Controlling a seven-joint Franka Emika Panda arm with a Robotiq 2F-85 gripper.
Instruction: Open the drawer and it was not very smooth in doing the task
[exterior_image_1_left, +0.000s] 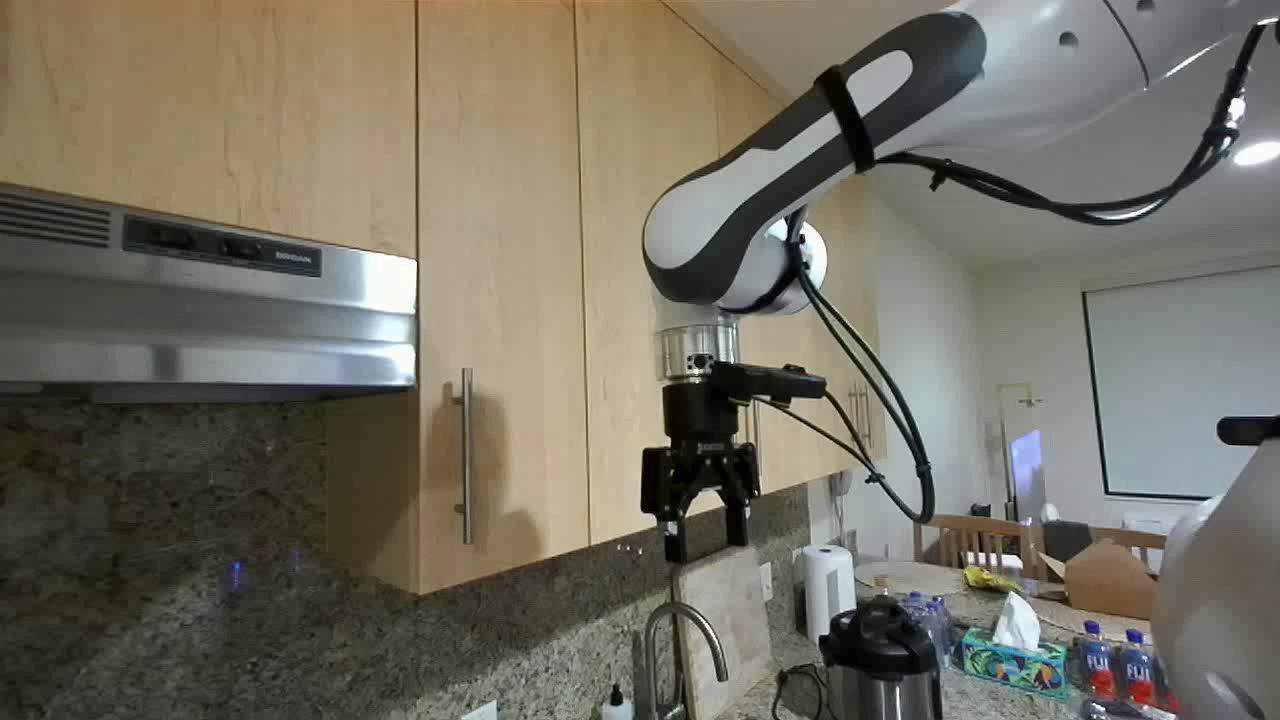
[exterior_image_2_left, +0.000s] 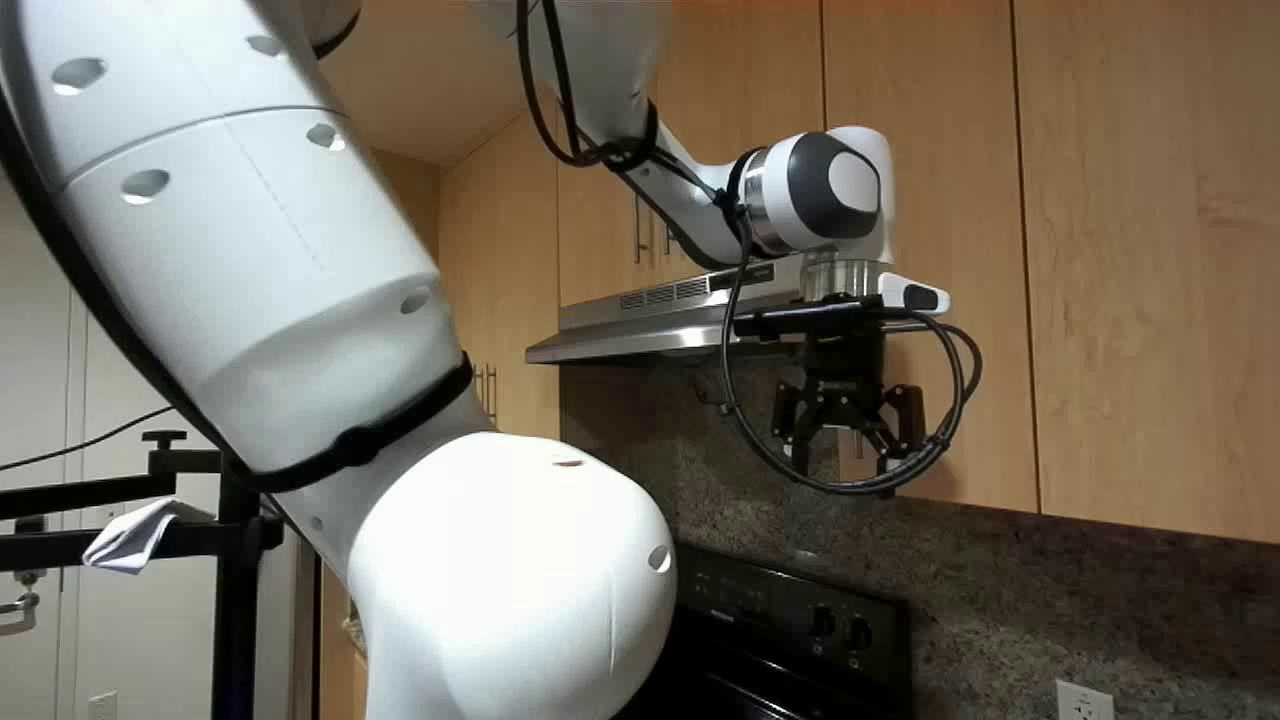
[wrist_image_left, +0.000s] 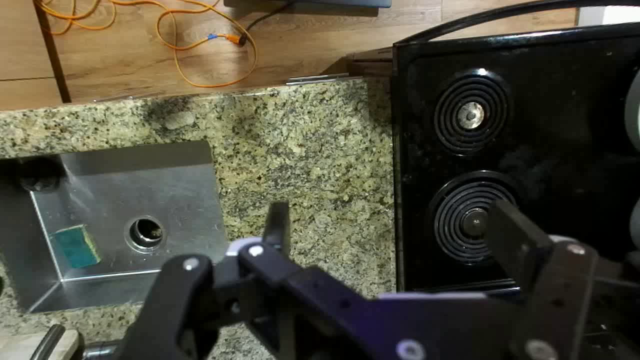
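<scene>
Pincer (exterior_image_1_left: 706, 537), one — narrow door (exterior_image_1_left: 505, 300), apparently one

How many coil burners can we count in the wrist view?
2 on the stove: the upper coil burner and, below it, the lower coil burner, partly behind a gripper finger. More may be hidden beyond the right edge.

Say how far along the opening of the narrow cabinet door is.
Done: nothing visible; the narrow door looks shut, flush with the neighbouring door. In hand: nothing gripped; the gripper hangs open, away from the silver handle. Left: by my judgement, reaching the handle, gripping it and pulling the door open.
</scene>
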